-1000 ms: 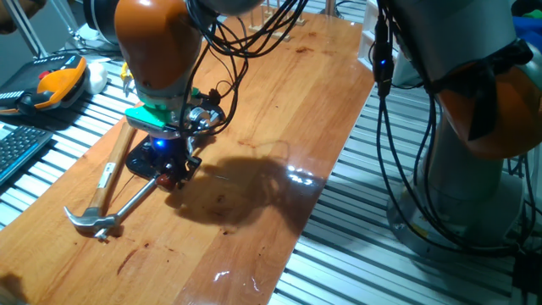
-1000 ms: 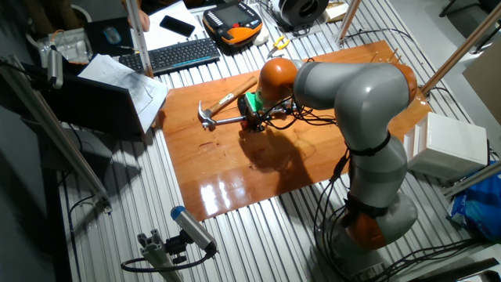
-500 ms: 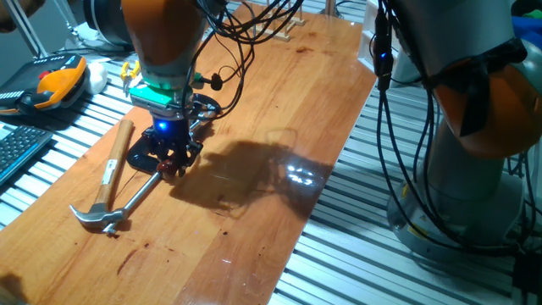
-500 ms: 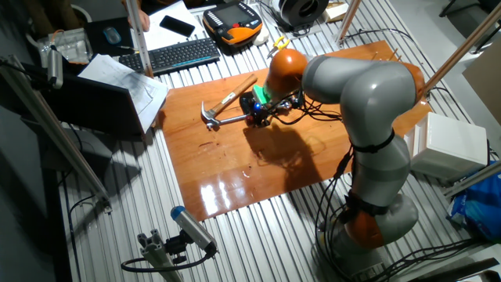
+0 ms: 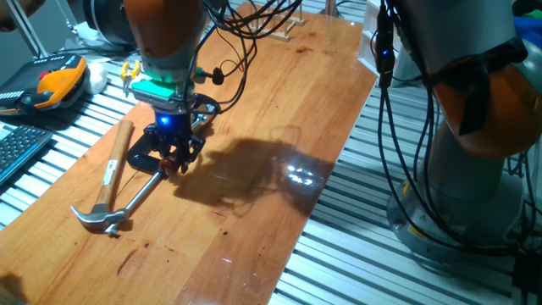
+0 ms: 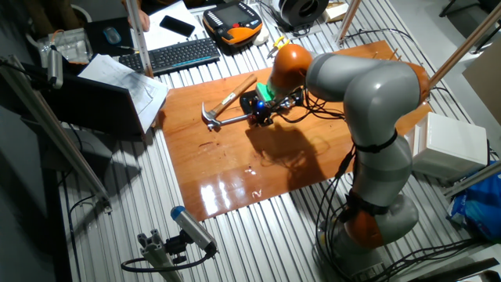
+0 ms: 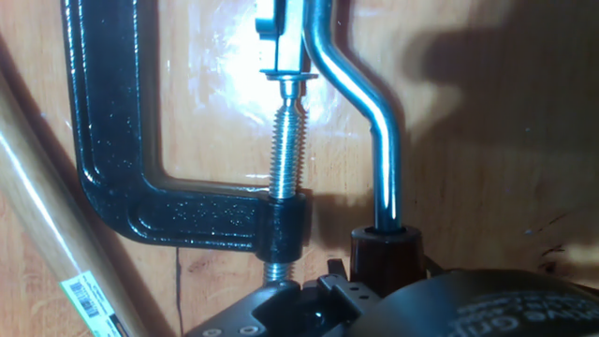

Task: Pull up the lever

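On the table's left part, seen from one fixed view, the gripper points straight down over the black clamp, its tips at the lever's reddish tip; the hammer lies just beside, and the clamp's long rod reaches toward the hammer head. From the other fixed view, the arm bends over from the table's near right side, wrist vertical, gripper low on the clamp next to the hammer; the jaws are too small to read here. Along the fingers, the hand view shows the lever as a thin bent steel rod running up from its reddish-brown tip, beside the clamp's screw and black frame. The lever looks stiff, light and slick on the bare metal; the capped tip seems the best hold. The tip sits right at the gripper body, and the fingers most likely grip it.
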Controlling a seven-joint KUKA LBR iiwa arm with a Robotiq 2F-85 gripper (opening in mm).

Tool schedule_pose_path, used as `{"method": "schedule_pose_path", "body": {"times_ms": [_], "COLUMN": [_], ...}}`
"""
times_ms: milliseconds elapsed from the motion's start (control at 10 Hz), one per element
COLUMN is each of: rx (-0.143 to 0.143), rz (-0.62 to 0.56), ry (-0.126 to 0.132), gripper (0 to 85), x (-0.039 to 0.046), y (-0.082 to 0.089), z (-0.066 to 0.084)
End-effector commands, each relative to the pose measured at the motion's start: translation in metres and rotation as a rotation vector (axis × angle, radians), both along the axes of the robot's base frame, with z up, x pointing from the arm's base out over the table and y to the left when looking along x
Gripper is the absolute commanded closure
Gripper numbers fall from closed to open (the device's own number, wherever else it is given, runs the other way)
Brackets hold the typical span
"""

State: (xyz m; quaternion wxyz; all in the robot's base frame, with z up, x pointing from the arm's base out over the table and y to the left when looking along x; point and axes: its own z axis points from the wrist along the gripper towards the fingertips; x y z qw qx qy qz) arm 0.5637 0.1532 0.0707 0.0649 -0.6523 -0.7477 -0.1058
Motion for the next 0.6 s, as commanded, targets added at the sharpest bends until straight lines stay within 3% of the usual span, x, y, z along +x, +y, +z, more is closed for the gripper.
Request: {"method": "schedule_pose_path", "body": {"times_ms": [0,300,500], "rx": [0.006,0.026,0.013], "rz": [0.006,0.015,0.02], "ry": [0.003,-0.001,-0.01], "gripper": [85.0,85.0,85.0], "x": [0.0004,-0.0005,-0.0006], "y": [-0.0015,-0.0014,0.0012], "z": [0.0011,0.0018,0.0003]}}
